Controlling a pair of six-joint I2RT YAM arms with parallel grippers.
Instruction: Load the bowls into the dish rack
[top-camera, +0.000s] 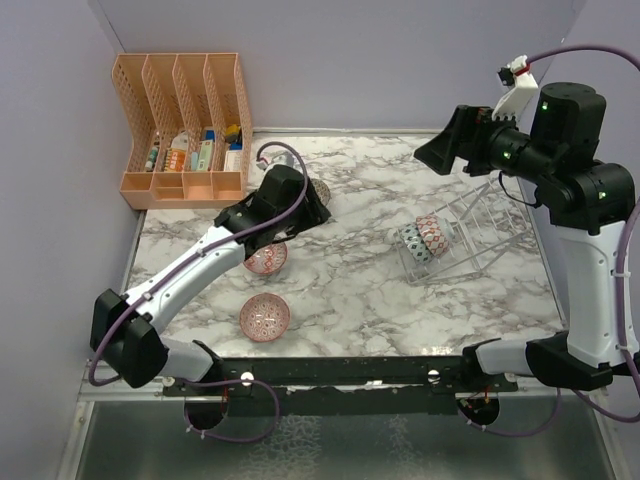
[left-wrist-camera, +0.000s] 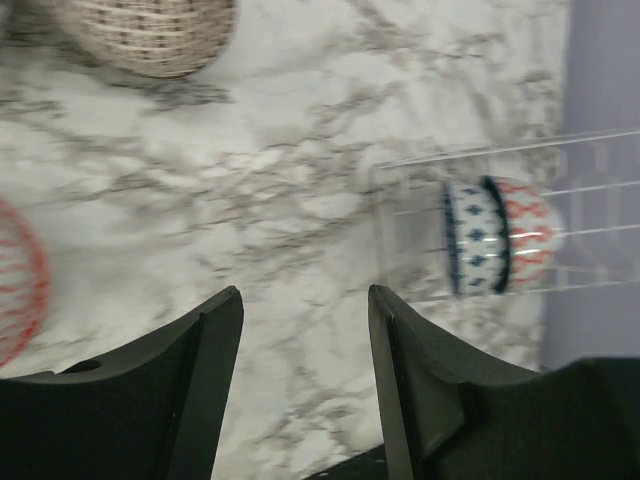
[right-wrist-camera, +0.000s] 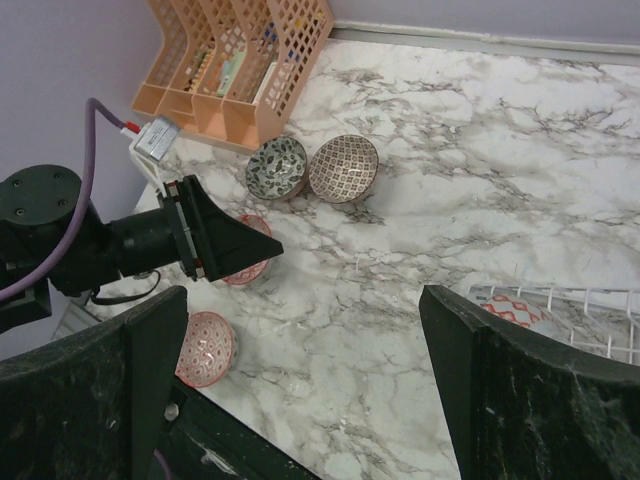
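My left hand (left-wrist-camera: 303, 292) hovers spread near a red bowl (top-camera: 270, 263), likely to take it; my spread right hand (right-wrist-camera: 303, 300) hangs high, clearing the dish rack (top-camera: 470, 235) at the desk's (top-camera: 340, 290) right edge.

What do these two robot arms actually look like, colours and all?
Both have white tube-like links joined by chunky black joints. The left arm and right arm each trail a purple cable. Each ends in two broad, matte black, wedge-shaped fingers, seen on the left tool and right tool. Small green lights glow on the right arm.
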